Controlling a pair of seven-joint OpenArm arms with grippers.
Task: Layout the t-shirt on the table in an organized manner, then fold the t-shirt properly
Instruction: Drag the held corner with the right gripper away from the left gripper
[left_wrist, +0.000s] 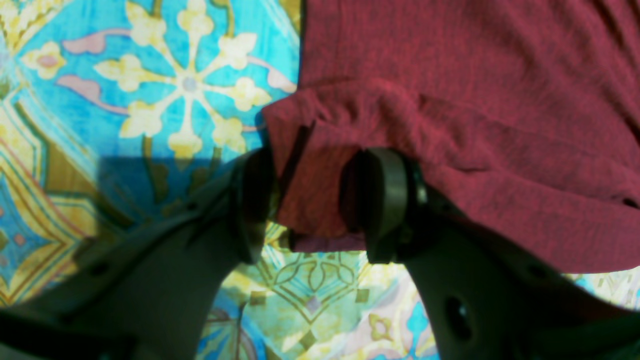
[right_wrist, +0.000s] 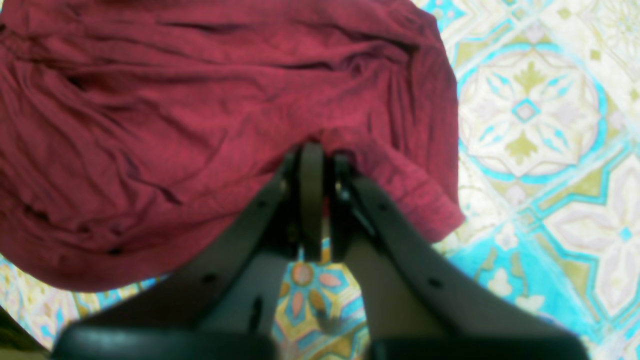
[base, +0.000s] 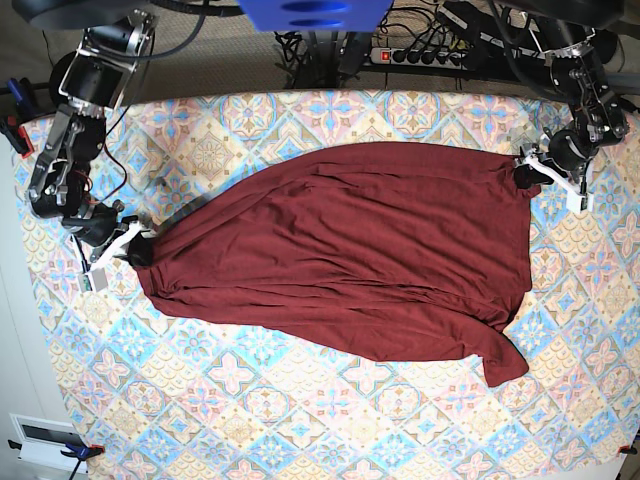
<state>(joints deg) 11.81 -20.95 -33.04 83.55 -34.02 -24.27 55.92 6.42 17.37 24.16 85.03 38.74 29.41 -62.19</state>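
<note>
The dark maroon t-shirt (base: 350, 250) lies spread across the middle of the patterned table (base: 300, 420), with wrinkles and a tail reaching the front right. My right gripper (base: 135, 250) is at its left end. In the right wrist view it (right_wrist: 320, 155) is shut on the t-shirt's (right_wrist: 175, 125) edge. My left gripper (base: 527, 176) is at the far right corner. In the left wrist view its (left_wrist: 317, 190) jaws stand apart with a fold of the t-shirt (left_wrist: 450, 100) between them and draped over one finger (left_wrist: 385, 200).
A power strip (base: 420, 52) with cables lies beyond the table's back edge. A blue mount (base: 315, 12) sits at the top centre. Clamps (base: 12, 130) hold the cloth at the left edge. A white box (base: 45, 440) sits off the front left corner.
</note>
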